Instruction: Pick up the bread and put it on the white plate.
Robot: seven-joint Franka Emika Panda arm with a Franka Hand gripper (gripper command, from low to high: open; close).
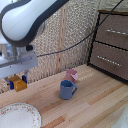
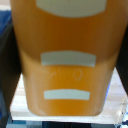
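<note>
My clamp (image 1: 17, 83), white and boxy with blue-tipped fingers (image 1: 10, 85), is shut on the toast (image 1: 20, 86), a small orange-brown block, at the exterior view's left. It holds the toast high over the worktable (image 1: 85, 107); the toast does not touch the wood. In the wrist view the toast (image 2: 64, 60) fills the picture between the dark jaws, with pale planks (image 2: 17, 102) below it. The white crockery (image 1: 18, 116), a wide round plate with a reddish patterned rim, lies in front of the clamp, at the table's near left corner.
A blue mug (image 1: 66, 90) stands mid-table with a pink cup (image 1: 72, 75) just behind it. A dark brown drawer cabinet (image 1: 112, 45) stands at the exterior view's right. A woven screen (image 1: 70, 40) backs the table, crossed by a black cable.
</note>
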